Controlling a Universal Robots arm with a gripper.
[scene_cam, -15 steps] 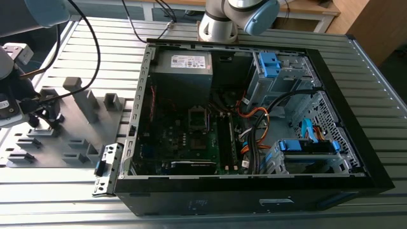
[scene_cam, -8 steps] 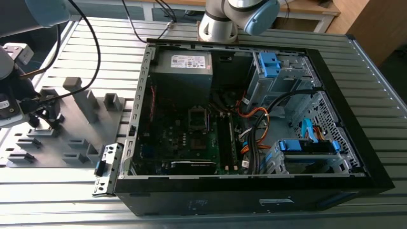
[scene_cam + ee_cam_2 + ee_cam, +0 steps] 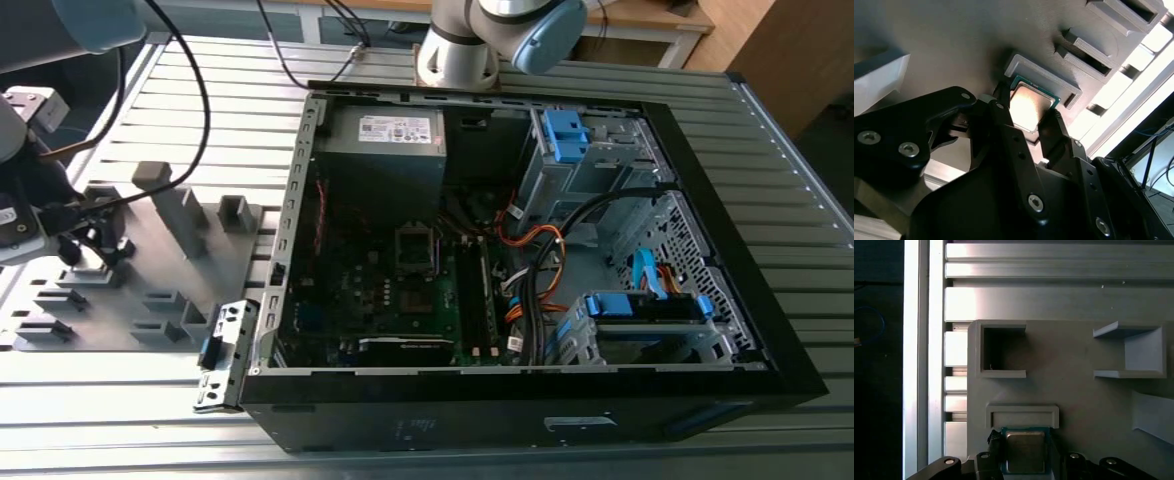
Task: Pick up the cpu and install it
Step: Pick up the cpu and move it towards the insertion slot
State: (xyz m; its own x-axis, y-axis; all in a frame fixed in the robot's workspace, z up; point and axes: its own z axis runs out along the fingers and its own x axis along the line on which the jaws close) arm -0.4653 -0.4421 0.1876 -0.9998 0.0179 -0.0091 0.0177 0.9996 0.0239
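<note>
Grey fixture tray (image 3: pixel 1079 405) beside the computer case (image 3: pixel 534 420): my gripper (image 3: pixel 1026 114), jaws narrowed, pinches the cpu (image 3: pixel 1031 102) by its edges. It looks unlifted, so carrying and installing remain.

Item: cpu (image 3: pixel 1029 106), a small thin square chip with a silver-grey metal top and a green border showing at its edges. Pose: level, metal face up. Location: on the grey plate (image 3: pixel 1079 390), one edge just beside a raised rectangular ledge (image 3: pixel 1022 416).

cpu (image 3: pixel 1025 450): smooth silvery metal top | holder tray (image 3: pixel 1079 405): matt grey plastic | table (image 3: pixel 1054 300): ribbed bare metal
</note>
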